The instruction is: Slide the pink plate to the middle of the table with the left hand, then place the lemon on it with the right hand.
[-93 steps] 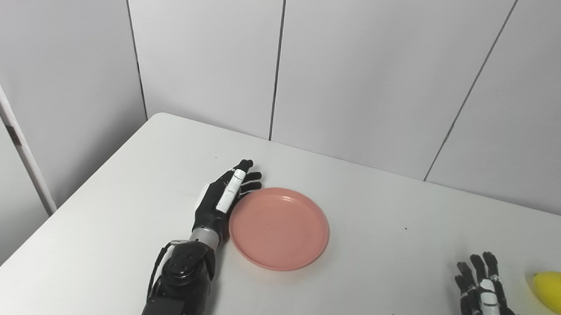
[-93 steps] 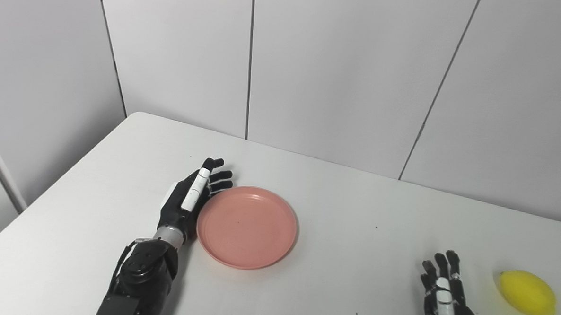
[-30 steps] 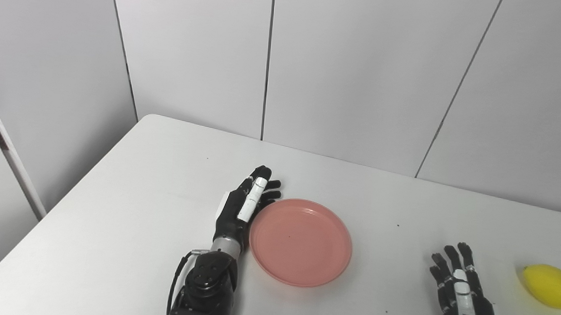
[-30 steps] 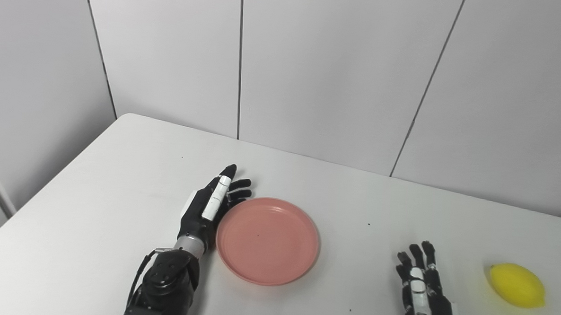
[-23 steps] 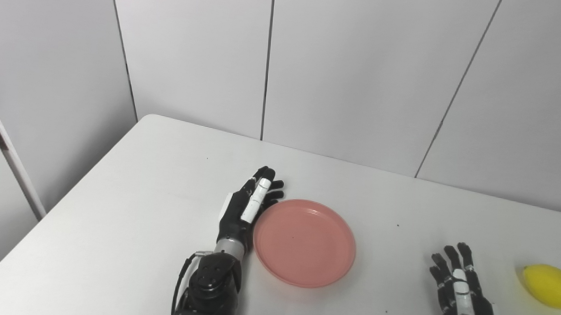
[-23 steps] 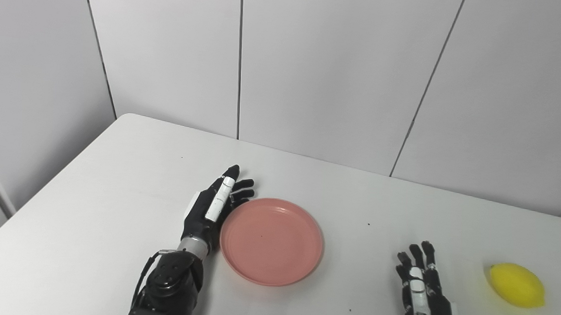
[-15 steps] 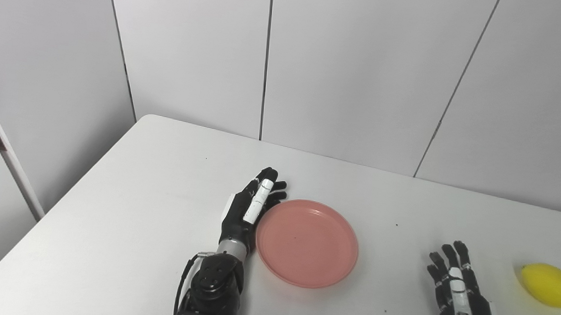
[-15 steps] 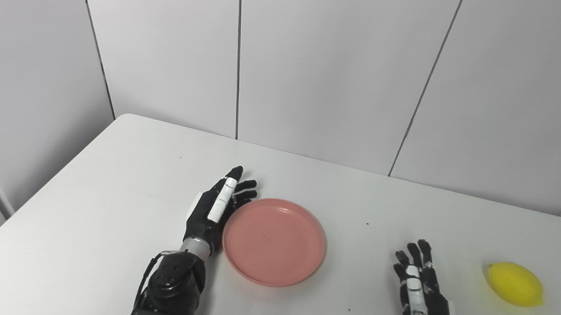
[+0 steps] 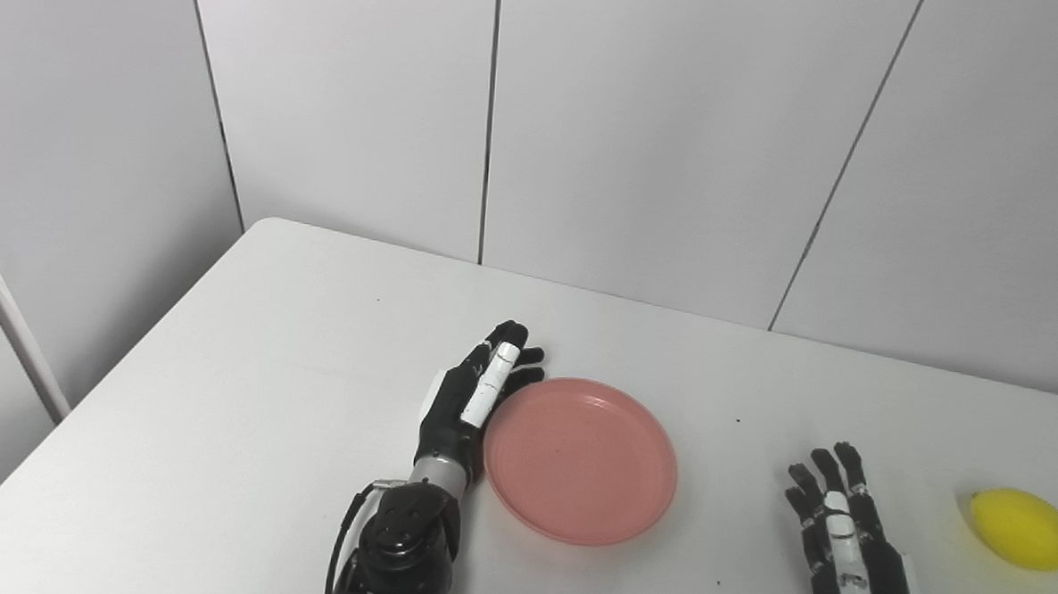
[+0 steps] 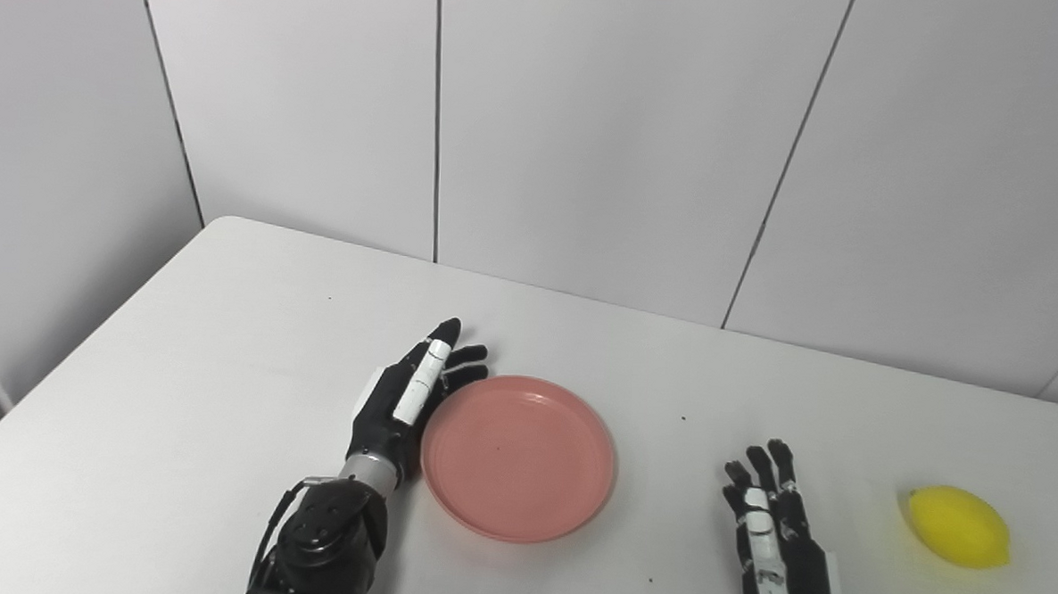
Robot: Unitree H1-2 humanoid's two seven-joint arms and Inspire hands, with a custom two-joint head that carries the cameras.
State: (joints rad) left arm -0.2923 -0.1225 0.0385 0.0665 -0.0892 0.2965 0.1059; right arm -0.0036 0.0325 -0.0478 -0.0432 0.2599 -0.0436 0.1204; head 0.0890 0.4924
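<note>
Your left hand (image 9: 469, 400), black with a white strip along one finger, stands on edge on the white table (image 9: 248, 392), fingers straight and close together, holding nothing, its palm side set against the left rim of the shallow round pink plate (image 9: 581, 460). Your right hand (image 10: 765, 513) stands on edge near the bottom edge, fingers spread and empty, well apart from both plate and fruit. The plate holds nothing; it sits a little left of the table's middle. The smooth yellow lemon (image 10: 958, 526) rests on the table to the right of your right hand. The right eye view shows clear table beyond the lemon, whereas the left eye view places it near the frame edge; both show a white post (image 9: 10, 323) at far left. No writing is legible.
</note>
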